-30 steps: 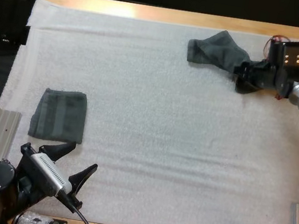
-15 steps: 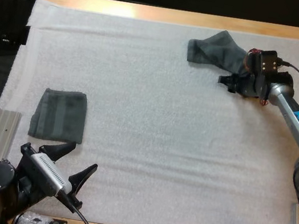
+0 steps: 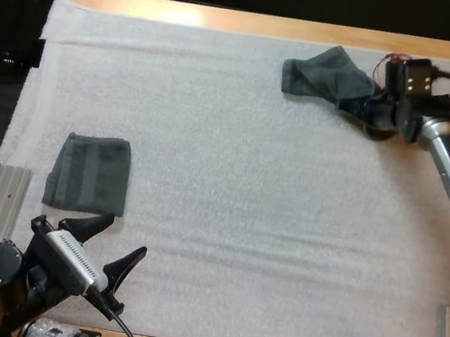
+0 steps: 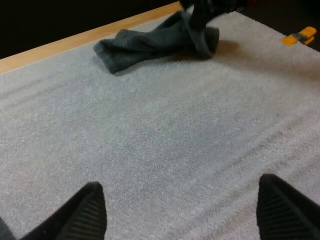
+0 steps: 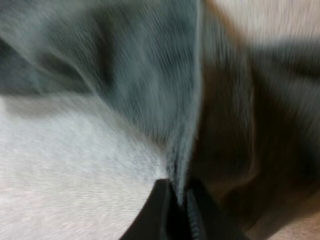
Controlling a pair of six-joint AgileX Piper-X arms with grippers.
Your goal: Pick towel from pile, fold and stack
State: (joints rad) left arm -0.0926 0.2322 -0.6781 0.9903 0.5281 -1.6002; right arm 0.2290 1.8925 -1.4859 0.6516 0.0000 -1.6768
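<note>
**Right pincer clamped on the crumpled towel, left pincer released over bare mat**

At the left side of the white mat (image 3: pixel 230 187), the folded dark grey-green towel (image 3: pixel 90 173) lies flat as a neat, roughly square pad with its edges squared off. It sits near the mat's left border, well apart from the other cloth.

Just beside it, on the near side, the left pincer (image 3: pixel 120 237) hangs high with its two black fingers (image 4: pixel 89 212) spread wide and clear of everything. Only the mat's pale, nubbly surface lies between them, and one fingertip points toward the folded towel's near edge without touching it.

The middle of the mat is bare, showing a few shallow ripples that run across it. The wooden bench (image 3: pixel 234 20) shows as a light strip along the far side.

Toward the far right, the crumpled dark grey-green towel (image 3: pixel 324 74) lies in a loose, elongated heap close to the mat's far edge, its left end flattened on the mat and its right end bunched and raised.

The right pincer (image 3: pixel 363 106) is at that raised right end. In the right wrist view its fingers (image 5: pixel 162 210) are squeezed together on a thin fold of the cloth, with the towel's edge running straight down into the narrow slot between them.
</note>
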